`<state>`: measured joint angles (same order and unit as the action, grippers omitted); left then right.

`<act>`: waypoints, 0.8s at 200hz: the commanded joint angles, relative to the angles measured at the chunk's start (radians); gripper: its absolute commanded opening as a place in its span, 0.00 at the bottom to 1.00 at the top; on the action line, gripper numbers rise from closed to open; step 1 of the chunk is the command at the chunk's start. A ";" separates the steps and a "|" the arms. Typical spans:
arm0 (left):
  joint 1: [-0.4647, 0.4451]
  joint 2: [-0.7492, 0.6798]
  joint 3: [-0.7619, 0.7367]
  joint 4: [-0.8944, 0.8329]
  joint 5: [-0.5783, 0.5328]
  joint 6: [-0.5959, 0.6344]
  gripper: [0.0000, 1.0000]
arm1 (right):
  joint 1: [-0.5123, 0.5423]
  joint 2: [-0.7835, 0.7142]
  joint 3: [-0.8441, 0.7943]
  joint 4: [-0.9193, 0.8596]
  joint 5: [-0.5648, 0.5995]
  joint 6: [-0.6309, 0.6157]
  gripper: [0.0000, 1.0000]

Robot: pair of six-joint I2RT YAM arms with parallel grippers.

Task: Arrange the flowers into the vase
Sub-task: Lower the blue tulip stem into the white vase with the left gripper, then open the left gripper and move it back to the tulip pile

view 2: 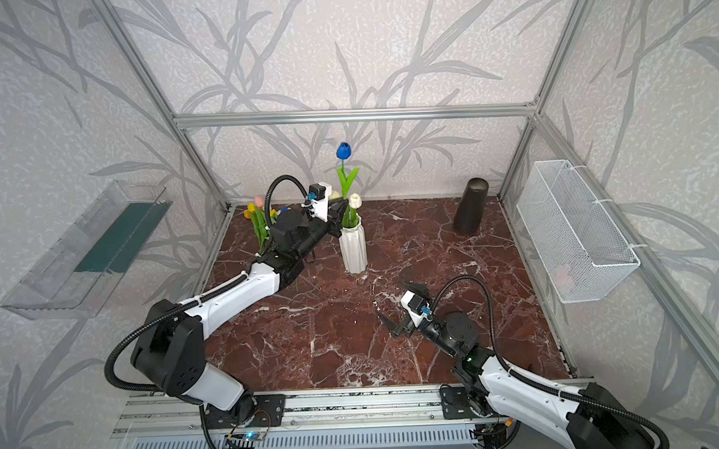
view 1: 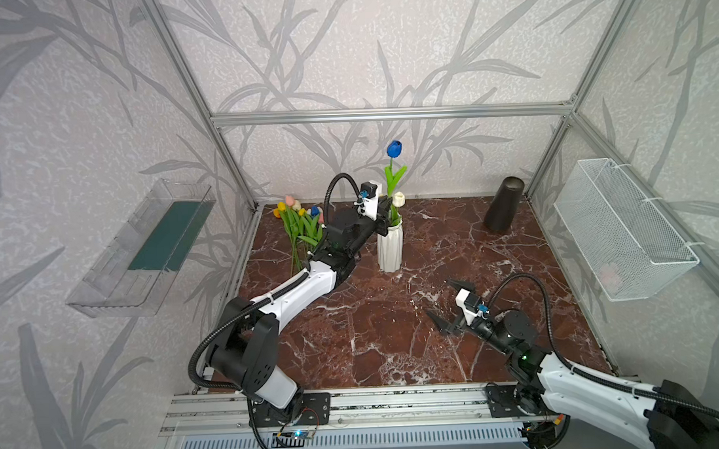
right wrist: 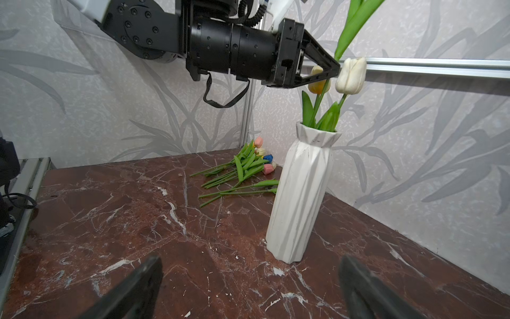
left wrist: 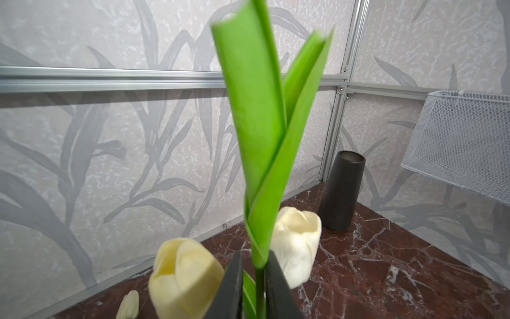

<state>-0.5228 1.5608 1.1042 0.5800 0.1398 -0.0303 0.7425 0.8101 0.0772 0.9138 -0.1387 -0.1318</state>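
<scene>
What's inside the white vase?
Green stems and leaves of a white tulip and a yellow tulip poke out of the white vase. A tall blue tulip stands over it too. The stem bottoms are hidden inside.

Bright even light; soft shadows; near leaf (left wrist: 249,110) blurred.

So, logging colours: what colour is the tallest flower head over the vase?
Blue; that tulip head shows best in a top view.
</scene>
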 commanded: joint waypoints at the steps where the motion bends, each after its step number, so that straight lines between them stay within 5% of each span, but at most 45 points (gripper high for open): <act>1: -0.004 -0.044 0.009 -0.038 -0.043 0.026 0.20 | 0.005 -0.009 0.012 0.017 0.009 -0.003 1.00; 81: -0.005 -0.176 0.011 -0.162 -0.025 0.039 0.24 | 0.004 -0.013 0.012 0.011 0.011 -0.006 1.00; 104: -0.001 -0.256 -0.001 -0.234 -0.023 0.067 0.32 | 0.005 -0.010 0.014 0.013 0.010 -0.007 1.00; 125: 0.008 -0.316 -0.010 -0.328 -0.103 0.090 0.34 | 0.005 -0.002 0.015 0.015 0.003 -0.006 1.00; 141: 0.065 -0.313 -0.004 -0.421 -0.229 0.030 0.35 | 0.005 0.003 0.018 0.017 -0.009 -0.004 1.00; 160: 0.222 -0.234 0.028 -0.586 -0.218 -0.129 0.35 | 0.005 0.004 0.024 0.014 -0.030 0.002 1.00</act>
<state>-0.4599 1.2385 1.1107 0.2520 0.0113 -0.0082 0.7425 0.8127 0.0772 0.9115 -0.1421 -0.1318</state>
